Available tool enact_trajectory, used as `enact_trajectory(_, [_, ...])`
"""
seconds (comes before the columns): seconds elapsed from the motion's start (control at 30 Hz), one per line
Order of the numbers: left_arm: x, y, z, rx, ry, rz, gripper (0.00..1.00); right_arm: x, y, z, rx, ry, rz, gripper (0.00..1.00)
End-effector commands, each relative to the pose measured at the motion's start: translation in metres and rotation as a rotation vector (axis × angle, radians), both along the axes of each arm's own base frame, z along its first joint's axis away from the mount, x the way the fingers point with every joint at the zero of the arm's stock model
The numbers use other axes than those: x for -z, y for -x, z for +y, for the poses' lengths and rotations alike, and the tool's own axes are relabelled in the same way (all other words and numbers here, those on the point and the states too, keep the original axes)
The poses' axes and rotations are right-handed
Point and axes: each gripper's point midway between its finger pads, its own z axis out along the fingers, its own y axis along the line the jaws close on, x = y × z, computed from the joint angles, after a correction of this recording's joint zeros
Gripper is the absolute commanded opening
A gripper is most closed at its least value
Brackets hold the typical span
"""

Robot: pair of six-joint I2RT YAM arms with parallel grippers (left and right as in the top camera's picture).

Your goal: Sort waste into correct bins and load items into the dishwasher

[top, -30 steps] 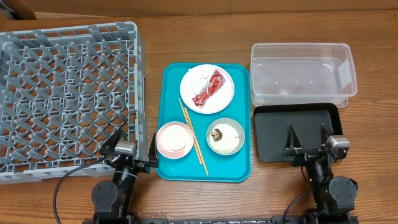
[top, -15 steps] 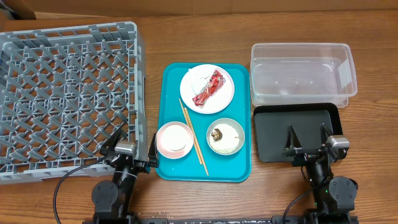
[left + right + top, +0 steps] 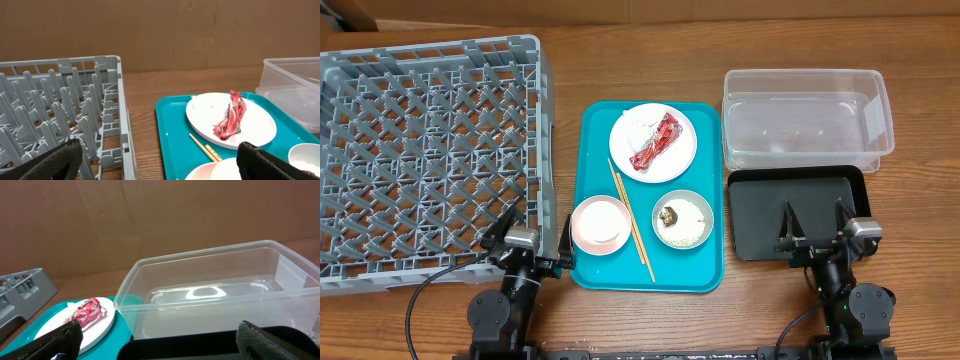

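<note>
A round white plate [image 3: 675,155] on the teal tray [image 3: 705,270] holds a red-and-white wrapper [image 3: 655,142] and a crumpled white tissue [image 3: 638,126]. A pink bowl [image 3: 599,224] and a white bowl [image 3: 683,219] with rice and a dark brown lump [image 3: 668,216] sit nearer me, wooden chopsticks [image 3: 631,219] between them. The grey dish rack [image 3: 425,150] is at left. The clear tub [image 3: 807,118] and black tray [image 3: 760,215] are at right. My left gripper [image 3: 532,228] is open at the rack's front corner. My right gripper [image 3: 814,224] is open over the black tray's front edge.
The left wrist view shows the rack [image 3: 70,110], the plate [image 3: 255,125] and wrapper [image 3: 230,117]. The right wrist view shows the clear tub [image 3: 210,292] close ahead and the plate [image 3: 100,325] at left. A cardboard wall stands behind the table.
</note>
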Motion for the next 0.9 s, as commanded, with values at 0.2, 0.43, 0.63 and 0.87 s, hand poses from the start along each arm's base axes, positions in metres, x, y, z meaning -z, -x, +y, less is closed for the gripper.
enact_trajectory(0.2, [0.001,-0.001,0.006,-0.039,-0.027,-0.003,1.0,0.002,-0.001,-0.004,0.026,-0.024,0.002,1.0])
enact_trajectory(0.43, [-0.019,0.011,0.009,-0.065,0.073,0.079,1.0,-0.022,0.002,-0.002,0.015,-0.166,-0.015,1.0])
enact_trajectory(0.63, [-0.046,0.016,0.01,-0.072,0.06,0.178,1.0,-0.054,0.0,0.005,-0.025,-0.155,0.034,1.0])
enact_trajectory(0.87, [-0.053,0.016,0.02,-0.135,0.024,0.547,1.0,-0.1,-0.032,0.022,-0.105,-0.11,0.239,1.0])
